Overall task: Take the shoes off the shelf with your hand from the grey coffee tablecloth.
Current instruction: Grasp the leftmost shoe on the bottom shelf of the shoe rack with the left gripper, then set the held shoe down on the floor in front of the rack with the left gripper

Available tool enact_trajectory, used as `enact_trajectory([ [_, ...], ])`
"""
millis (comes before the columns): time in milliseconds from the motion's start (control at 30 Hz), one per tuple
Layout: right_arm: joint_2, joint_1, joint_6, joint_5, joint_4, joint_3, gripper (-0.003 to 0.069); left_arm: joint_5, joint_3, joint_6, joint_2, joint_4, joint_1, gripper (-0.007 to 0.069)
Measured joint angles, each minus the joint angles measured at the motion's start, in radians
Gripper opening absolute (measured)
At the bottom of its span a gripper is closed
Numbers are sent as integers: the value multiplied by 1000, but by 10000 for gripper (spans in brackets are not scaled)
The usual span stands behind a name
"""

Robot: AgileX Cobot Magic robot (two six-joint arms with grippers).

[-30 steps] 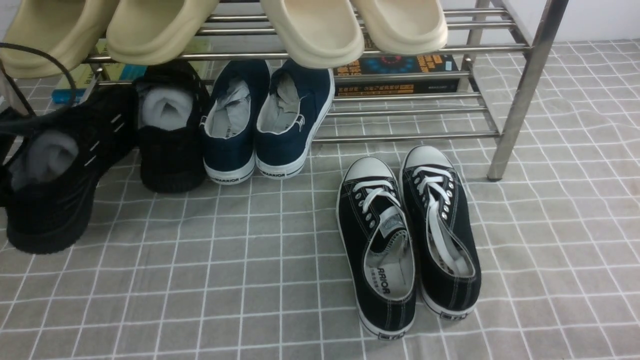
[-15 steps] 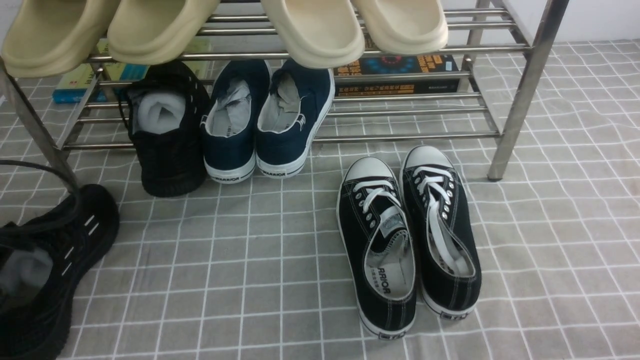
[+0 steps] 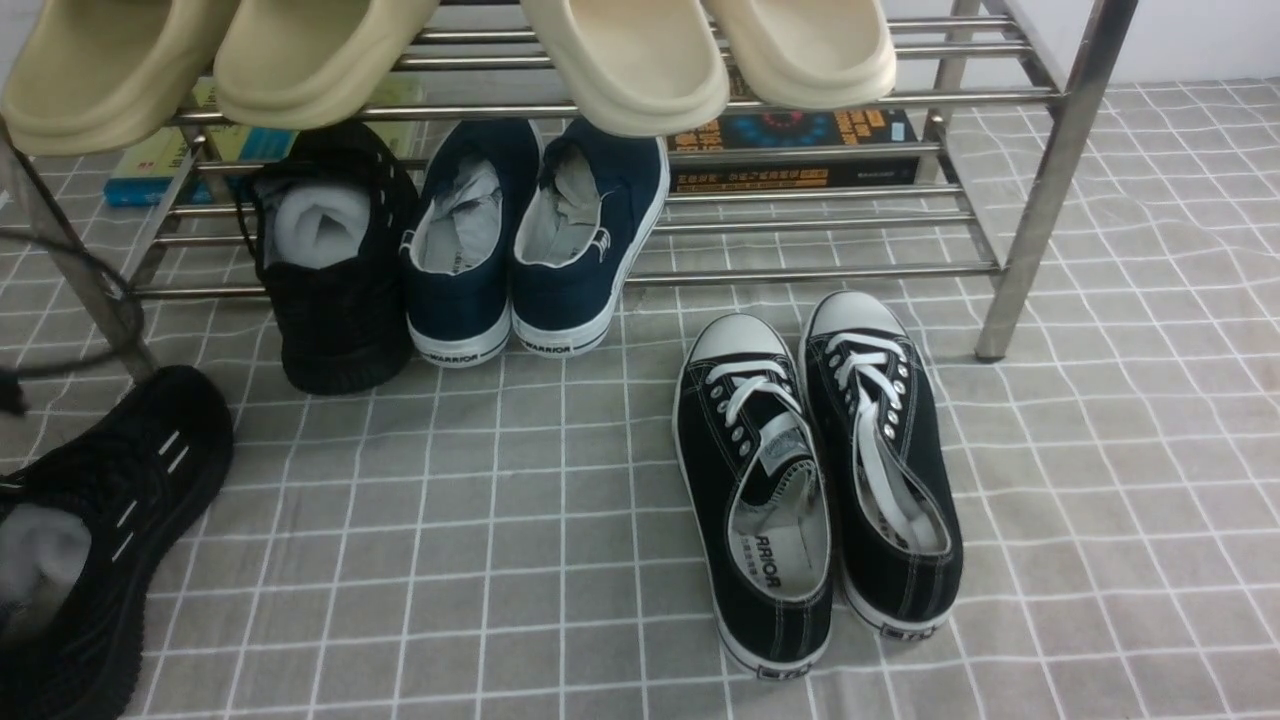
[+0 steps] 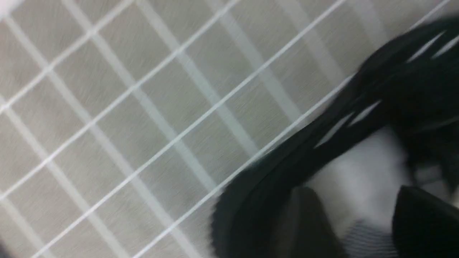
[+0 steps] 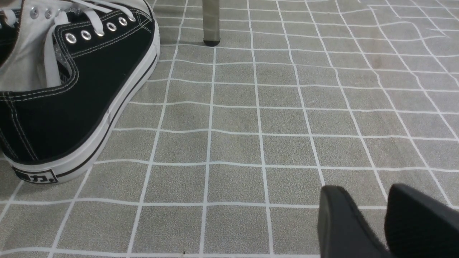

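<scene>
Left fingers (image 4: 308, 222): I'm reading them as standing apart and gripping nothing. They're hovering over the mouth of a black knit shoe, and the white foam roll (image 4: 362, 168) is showing through the gap. The wrist picture is smearing, so I cannot tell any finer contact.
Right fingers (image 5: 344, 222): they're sitting slightly parted with only a narrow gap, holding nothing. They're hanging low over bare cloth, with one canvas shoe's heel near and a shelf leg farther off.
Shoe on the cloth (image 3: 100, 540): it's lying off the shelf toward the near-left corner of the grey coffee tablecloth (image 3: 500, 560). Its toe is pointing away from me, its white dash marks are facing up, and foam is filling the opening. The heel is running out of my front view.
Shoe on the shelf (image 3: 335, 280): its mate is resting at the left end of the lower tier, heel toward me and hanging past the front tube, foam roll stuffed inside.
Shelf (image 3: 1050, 180): it's standing along the far side of the cloth — two tiers of shiny tubes on slanted legs.
Navy pair (image 3: 530, 240): it's sitting just beside the black shoe on the lower tier, heels toward me.
Canvas pair (image 3: 815, 480): the two shoes are lying side by side on the cloth in front of the shelf's right half, toes toward the shelf.
Cream slippers (image 3: 620, 60): they're overhanging the front tube of the upper tier.
Books (image 3: 800, 150): they're lying behind the lower tier's tubes.
</scene>
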Motion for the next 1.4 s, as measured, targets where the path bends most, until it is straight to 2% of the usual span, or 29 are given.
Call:
enact_trajectory([
  [33,0,0,0,0,0,0,216,0,-7,4,0,-16,0,404],
  [67,0,0,0,0,0,0,218,-24,-58,67,1,-118,0,454],
  [167,0,0,0,0,0,0,220,-99,-91,179,20,-314,-4,496],
  [300,0,0,0,0,-1,0,221,-235,-100,335,89,-572,-49,507],
  [333,0,0,0,0,-1,0,221,-235,-100,335,89,-572,-52,507],
  [367,0,0,0,0,-1,0,221,-284,-100,384,120,-644,-78,507],
  [500,0,0,0,0,-1,0,221,-425,-100,462,200,-741,-145,507],
  [633,0,0,0,0,0,0,221,-530,-100,477,271,-765,-174,507],
  [767,0,0,0,0,0,0,223,-570,-100,478,320,-769,-178,499],
  [900,0,0,0,0,0,0,229,-592,-101,478,369,-780,-178,412],
  [1000,0,0,0,0,0,0,231,-581,-103,478,381,-791,-178,255],
  [1067,0,0,0,0,0,0,231,-566,-103,482,379,-792,-178,115],
  [1133,0,0,0,0,0,0,231,-544,-103,486,372,-775,-178,36],
  [1200,0,0,0,0,0,0,233,-528,-103,486,362,-756,-178,21],
  [1400,0,0,0,0,0,0,238,-325,-103,471,239,-636,-178,11],
])
